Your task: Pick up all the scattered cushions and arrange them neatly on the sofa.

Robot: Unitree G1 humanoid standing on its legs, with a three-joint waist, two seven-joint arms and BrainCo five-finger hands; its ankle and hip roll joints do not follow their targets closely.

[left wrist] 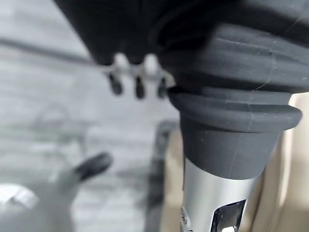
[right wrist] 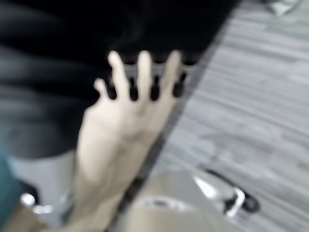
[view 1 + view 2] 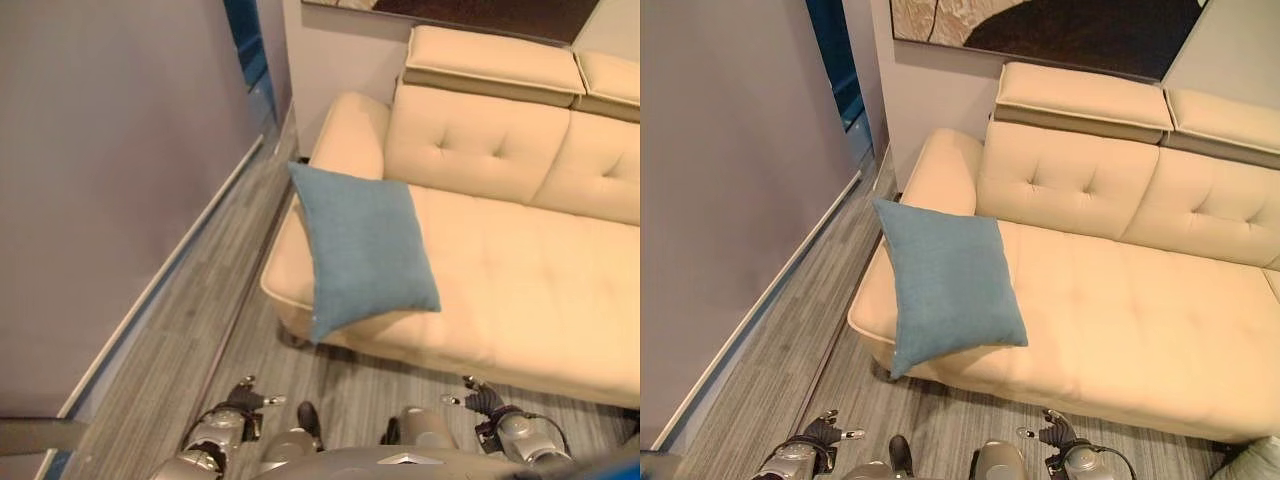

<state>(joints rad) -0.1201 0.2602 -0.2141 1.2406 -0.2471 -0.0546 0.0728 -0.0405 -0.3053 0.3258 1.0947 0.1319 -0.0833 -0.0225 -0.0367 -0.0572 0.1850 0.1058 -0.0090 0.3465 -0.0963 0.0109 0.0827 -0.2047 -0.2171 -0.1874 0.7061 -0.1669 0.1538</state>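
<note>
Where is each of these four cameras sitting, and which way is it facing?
Left eye view: on the head, looking down at the blue cushion leaning on the cream sofa; left hand and right hand low in the picture.
Right eye view: beside it, the same scene from slightly to the right, plus a wall picture.
Left wrist view: on the left wrist, along its own hand toward the grey floor.
Right wrist view: on the right wrist, along its hand; a person's hand shows.
The two eye views share cushion, sofa and both hands.

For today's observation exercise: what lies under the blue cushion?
The blue cushion lies on the cream sofa, at its seat's left end, one corner overhanging the front edge above the grey floor. The seat beneath it is covered.
</note>
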